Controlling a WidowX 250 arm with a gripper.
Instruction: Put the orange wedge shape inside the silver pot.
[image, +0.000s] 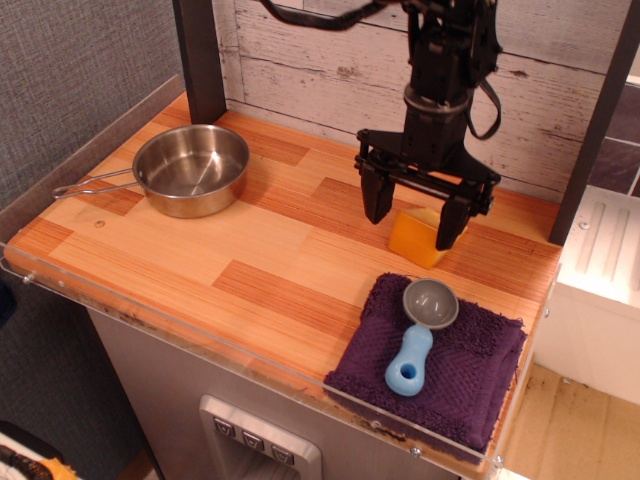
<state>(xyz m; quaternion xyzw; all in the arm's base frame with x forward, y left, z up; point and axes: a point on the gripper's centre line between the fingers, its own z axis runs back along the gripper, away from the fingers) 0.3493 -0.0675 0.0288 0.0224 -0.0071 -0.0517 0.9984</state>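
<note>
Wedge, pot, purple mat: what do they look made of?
Orange wedge shape: likely solid plastic, going by its smooth, evenly coloured faces. Silver pot: looks like polished stainless steel, with a mirror-like inside and a thin wire handle. Purple mat: looks like terry-type cloth, with a visibly looped, fuzzy pile.

You will find no text that can be read anywhere in this view. There is no label, brand, number or sign on any object or surface. At about 7 o'clock, on the front of the cabinet, you can see a small light panel (259, 440) with a few buttons, but any marks on them are too small to make out.
</note>
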